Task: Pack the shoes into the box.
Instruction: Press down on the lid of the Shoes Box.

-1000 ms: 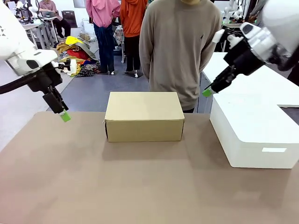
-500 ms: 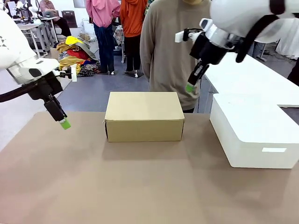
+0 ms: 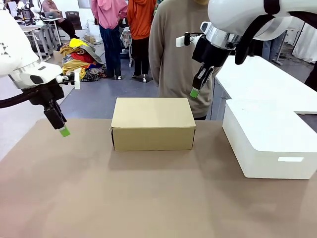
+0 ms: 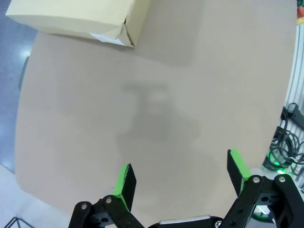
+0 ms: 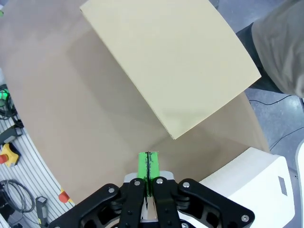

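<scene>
Fingers of the left gripper point(image 4: 180, 183) stand wide apart in the left wrist view, green pads point(image 4: 124, 185) facing each other across bare tabletop, with nothing between them and nothing touched. Seen from the front, the left gripper point(image 3: 63, 131) hangs above the left part of the brown table point(image 3: 148, 198), well apart from the box point(image 3: 152, 124), and points down and slightly inward.

Over on the other side, the right gripper point(image 5: 148, 173) has its two green pads point(image 5: 143, 172) pressed flat together, a thin dark seam between them, and it grips nothing. From the front camera the right gripper point(image 3: 195, 92) is raised above the box's far right corner, in front of the person point(image 3: 190, 54) in a beige sweater who stands at the far edge of the table; it does not touch the box.

Closed, the tan cardboard box sits near the middle of the far half of the table, its lid flat and its front wall facing the camera. The right wrist camera looks down on the box point(image 5: 171, 66) lid from above, one corner lying just ahead of the closed fingertips, while the left wrist camera catches a corner of the box point(image 4: 80, 19) at the top of its picture.

A larger white box point(image 3: 267, 139) rests on the right side of the table, well apart from the cardboard one
</scene>
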Motion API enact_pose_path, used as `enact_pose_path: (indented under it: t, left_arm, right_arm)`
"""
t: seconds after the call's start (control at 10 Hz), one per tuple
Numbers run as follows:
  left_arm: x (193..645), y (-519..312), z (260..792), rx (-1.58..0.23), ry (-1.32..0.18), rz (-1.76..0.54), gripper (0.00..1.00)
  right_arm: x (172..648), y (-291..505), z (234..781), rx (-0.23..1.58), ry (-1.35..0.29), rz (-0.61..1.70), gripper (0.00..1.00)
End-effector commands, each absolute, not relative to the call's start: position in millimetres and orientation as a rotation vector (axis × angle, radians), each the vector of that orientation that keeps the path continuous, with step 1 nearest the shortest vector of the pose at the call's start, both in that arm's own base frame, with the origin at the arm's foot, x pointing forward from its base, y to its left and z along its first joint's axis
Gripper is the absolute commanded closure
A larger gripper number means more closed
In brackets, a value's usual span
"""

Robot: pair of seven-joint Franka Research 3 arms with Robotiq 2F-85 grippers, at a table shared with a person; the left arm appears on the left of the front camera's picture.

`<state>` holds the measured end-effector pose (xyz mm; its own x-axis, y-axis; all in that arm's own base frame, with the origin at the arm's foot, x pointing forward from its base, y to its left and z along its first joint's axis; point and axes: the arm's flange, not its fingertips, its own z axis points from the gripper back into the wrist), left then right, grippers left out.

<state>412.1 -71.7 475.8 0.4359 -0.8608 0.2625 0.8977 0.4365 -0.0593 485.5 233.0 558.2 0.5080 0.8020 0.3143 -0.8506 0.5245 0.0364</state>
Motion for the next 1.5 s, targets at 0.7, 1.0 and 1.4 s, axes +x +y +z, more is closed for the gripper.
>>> enact_pose_path:
  t: [0.7, 1.0, 1.4]
  left_arm:
    - [410.2, -72.3, 475.7, -0.239, -0.198, -1.085, 0.00]
    - [410.2, -72.3, 475.7, -0.239, -0.198, -1.085, 0.00]
    - [410.2, -72.3, 475.7, -0.239, -0.198, -1.085, 0.00]
  right_arm:
    - [522.0, 288.6, 566.0, 0.221, -0.171, 0.703, 1.00]
    - [574.9, 334.1, 558.0, 0.152, -0.133, 0.624, 1.00]
    - [638.0, 373.2, 520.9, 0.148, -0.143, 0.478, 1.00]
